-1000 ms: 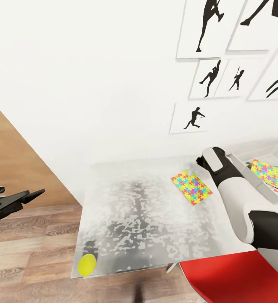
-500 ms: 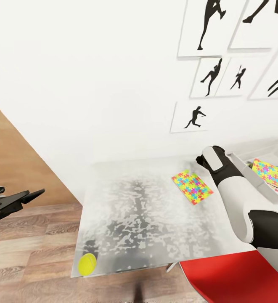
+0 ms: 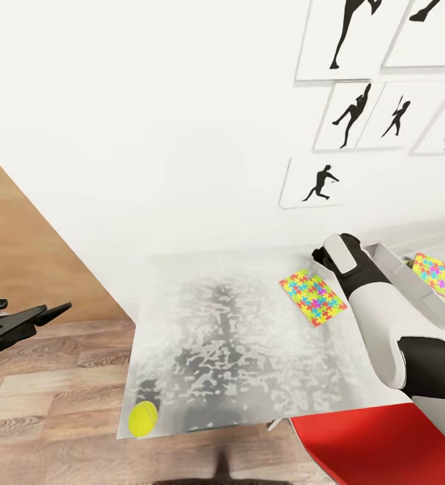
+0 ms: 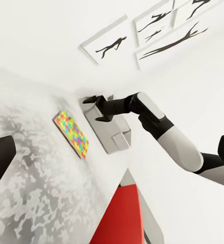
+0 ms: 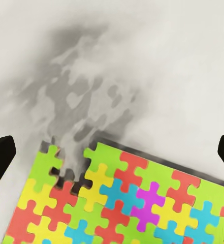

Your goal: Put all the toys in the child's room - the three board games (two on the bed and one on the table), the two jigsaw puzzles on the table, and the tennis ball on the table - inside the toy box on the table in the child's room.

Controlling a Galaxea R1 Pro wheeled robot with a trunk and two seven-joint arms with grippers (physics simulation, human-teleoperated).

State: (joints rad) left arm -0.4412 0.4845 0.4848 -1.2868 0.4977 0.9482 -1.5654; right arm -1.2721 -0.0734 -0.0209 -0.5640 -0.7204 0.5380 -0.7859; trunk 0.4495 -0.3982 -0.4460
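Note:
A jigsaw puzzle [image 3: 313, 297] lies flat on the mottled grey table [image 3: 222, 350], near its far right. My right gripper [image 3: 322, 256] hovers just past the puzzle's far corner, open and holding nothing. In the right wrist view the puzzle [image 5: 127, 203], with its missing corner piece, lies below the spread fingers [image 5: 0, 157]. A second jigsaw puzzle [image 3: 443, 275] rests inside the toy box [image 3: 400, 269] at the right. The tennis ball [image 3: 143, 418] sits at the table's near left corner. My left gripper [image 3: 37, 308] hangs open over the floor, left of the table. The left wrist view shows the puzzle [image 4: 71, 133] and the right gripper [image 4: 97, 108].
A red chair seat [image 3: 363, 444] lies under my right arm at the table's near right edge. The white wall behind the table carries framed silhouette pictures [image 3: 320, 182]. Wood-plank floor [image 3: 54, 397] spreads to the left and in front of the table.
The head view has turned a little, so the whole picture has shifted. Both arms, the puzzles and the ball stay where they were.

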